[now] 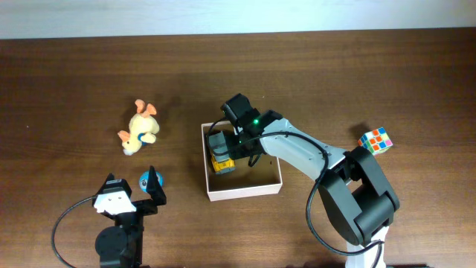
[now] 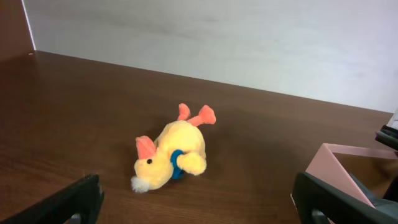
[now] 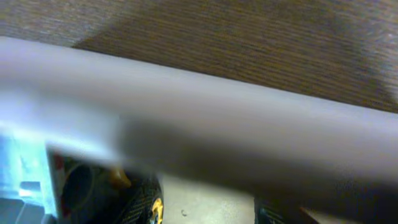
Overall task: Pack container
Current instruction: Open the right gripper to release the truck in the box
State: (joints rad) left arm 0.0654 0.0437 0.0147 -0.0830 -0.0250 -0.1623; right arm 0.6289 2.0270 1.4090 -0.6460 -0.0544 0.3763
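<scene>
The container (image 1: 245, 192) is a shallow square box with white walls at the table's middle. My right gripper (image 1: 232, 149) reaches down into its left half, part shut beside a yellow and grey toy truck (image 1: 220, 158). In the right wrist view the white wall (image 3: 217, 106) fills the frame, blurred, with the truck's black tyre (image 3: 146, 199) low on the left. My left gripper (image 1: 132, 179) stands open at the lower left with nothing between its fingers (image 2: 71, 202). A yellow plush duck (image 2: 171, 155) lies on its side ahead of it.
A small blue ball (image 1: 146, 179) sits right by the left gripper's right finger. The plush duck (image 1: 139, 128) lies left of the container. A multicoloured puzzle cube (image 1: 375, 141) sits at the right. A container corner (image 2: 345, 162) shows in the left wrist view.
</scene>
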